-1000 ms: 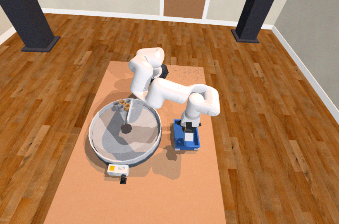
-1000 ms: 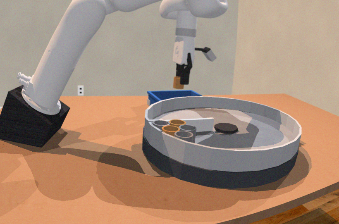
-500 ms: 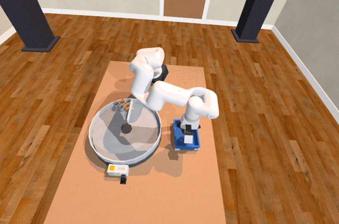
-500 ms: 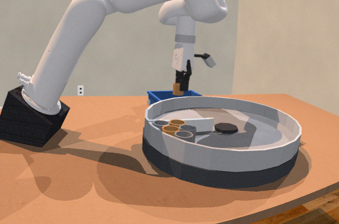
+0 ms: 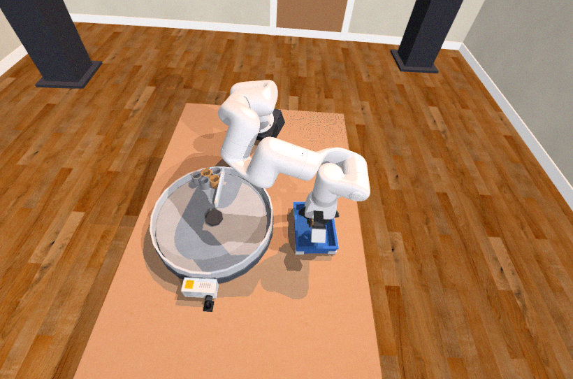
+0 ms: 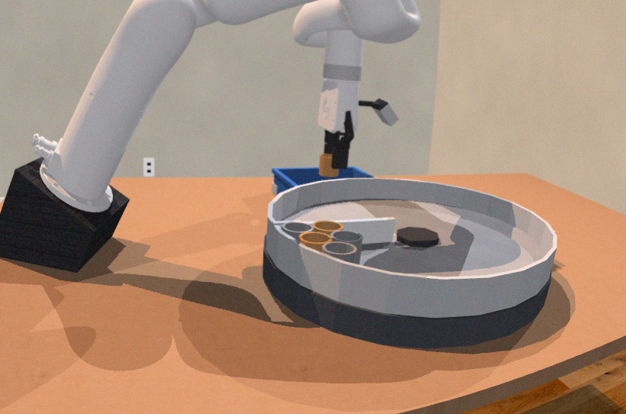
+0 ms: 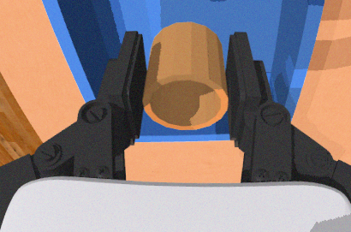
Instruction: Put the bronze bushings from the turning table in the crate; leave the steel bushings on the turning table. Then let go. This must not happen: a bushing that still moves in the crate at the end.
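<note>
Going left to right from the top view, the turning table (image 5: 164, 254) (image 6: 417, 296) sits near the desk's (image 5: 248, 331) (image 6: 156, 383) left edge. Bunched up at its rim on the arm-base side are two bronze bushings (image 5: 214, 180) (image 6: 315, 237) and three steel bushings (image 5: 204, 182) (image 6: 339, 248), all beside the divider (image 5: 219, 188) (image 6: 378, 230). A little white box (image 5: 199, 287) is just off the rim, also toward the left edge. Over by the right edge there's the blue crate (image 5: 315, 248) (image 6: 282, 179) (image 7: 57, 37), and the gripper (image 5: 318, 221) (image 6: 333, 160) (image 7: 186, 55) is above it, pinching another bronze bushing (image 6: 327, 165) (image 7: 188, 56) upright between its fingers.
</note>
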`<state>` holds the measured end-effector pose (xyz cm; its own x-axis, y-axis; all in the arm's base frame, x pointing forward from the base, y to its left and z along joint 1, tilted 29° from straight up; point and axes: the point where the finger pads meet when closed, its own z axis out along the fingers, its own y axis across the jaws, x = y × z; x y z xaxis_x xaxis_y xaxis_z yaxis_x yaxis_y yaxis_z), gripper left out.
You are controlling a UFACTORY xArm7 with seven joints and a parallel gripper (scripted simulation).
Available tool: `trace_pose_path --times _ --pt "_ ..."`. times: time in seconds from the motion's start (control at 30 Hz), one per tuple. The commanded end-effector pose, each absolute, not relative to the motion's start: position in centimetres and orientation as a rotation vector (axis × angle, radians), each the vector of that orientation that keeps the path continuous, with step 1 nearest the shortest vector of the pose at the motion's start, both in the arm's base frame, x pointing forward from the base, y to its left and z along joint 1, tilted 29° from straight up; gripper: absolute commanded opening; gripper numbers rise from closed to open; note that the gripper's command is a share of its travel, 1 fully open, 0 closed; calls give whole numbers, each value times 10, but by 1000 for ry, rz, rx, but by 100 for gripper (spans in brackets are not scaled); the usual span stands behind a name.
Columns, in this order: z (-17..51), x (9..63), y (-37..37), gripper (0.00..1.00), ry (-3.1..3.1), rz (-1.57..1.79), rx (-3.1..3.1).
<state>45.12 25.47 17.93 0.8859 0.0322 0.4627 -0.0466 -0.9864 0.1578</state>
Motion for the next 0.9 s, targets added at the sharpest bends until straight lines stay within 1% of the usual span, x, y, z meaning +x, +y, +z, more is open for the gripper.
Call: trace_pose_path --times 0.0,0.87 --pt "179 452 256 0 -9 717 2891" --pt "150 468 250 0 -9 717 2891"
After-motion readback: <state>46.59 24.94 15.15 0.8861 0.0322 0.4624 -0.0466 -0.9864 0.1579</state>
